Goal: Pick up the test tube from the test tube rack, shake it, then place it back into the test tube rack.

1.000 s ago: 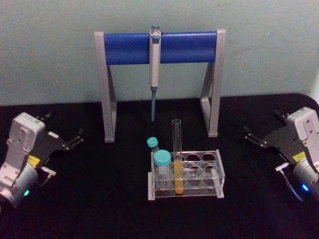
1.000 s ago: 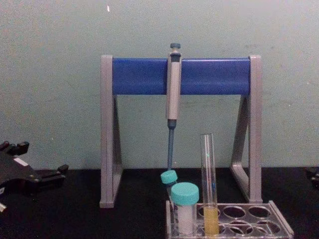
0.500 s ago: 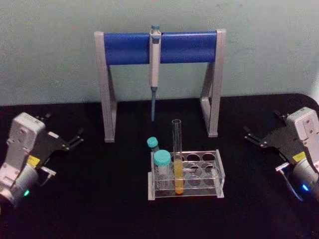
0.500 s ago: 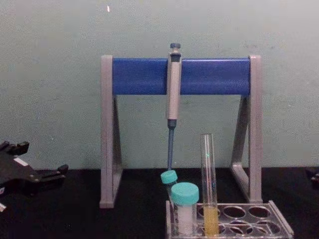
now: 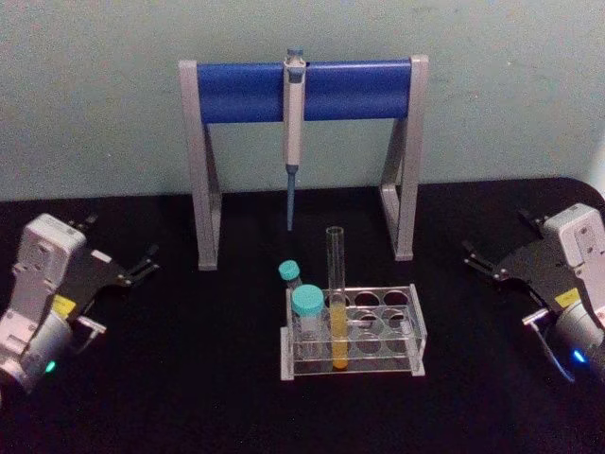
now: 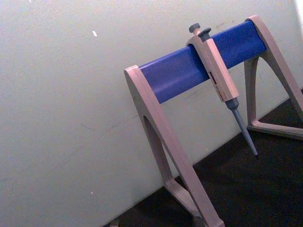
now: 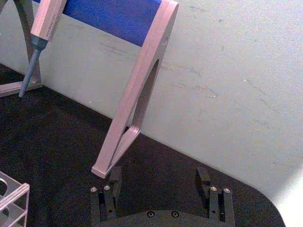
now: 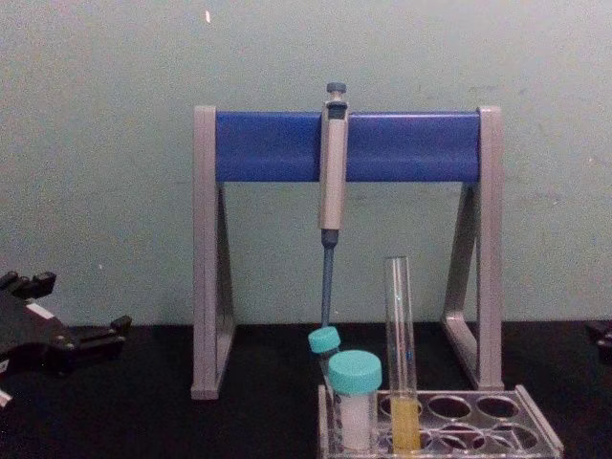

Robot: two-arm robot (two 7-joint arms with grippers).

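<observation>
Got the test tube (image 5: 335, 284) standing upright in the test tube rack (image 5: 408, 333), 2nd hole from rack's left end, yellow liq in its lower part, open top well above rack's top plate. Can't tell which row. Placed approx mid black table (image 5: 189, 397), rack long side facing the robot, tube apart from both grippers.

Just at 9 o'clock of the tube: teal-capped tube (image 5: 306, 305), upright in a left-end hole, cap well below the glass tube's rim. At 11 o'clock of that one: 2nd teal-capped tube (image 5: 288, 272), tilted, by rack's back-left corner.

At 12 o'clock of rack, well apart: pipette stand (image 5: 246, 91), grey legs w/ blue crossbar, close to pale wall (image 5: 95, 95). Hung on bar's middle: grey pipette (image 5: 294, 123), tip pointing down, clear of the table.

Parked at 9 o'clock of rack, well apart, low over table: left gripper (image 8: 73, 308), fingers spread per head & chest cams, holding nothing. Looking from left wrist cam at stand & pipette only at a slant.

Parked at 3 o'clock of rack, likewise well apart: right gripper (image 7: 159, 178), fingers (image 7: 114, 179) wide apart w/ bare table between, aimed toward stand's right leg; rack corner seen at edge of right wrist cam
</observation>
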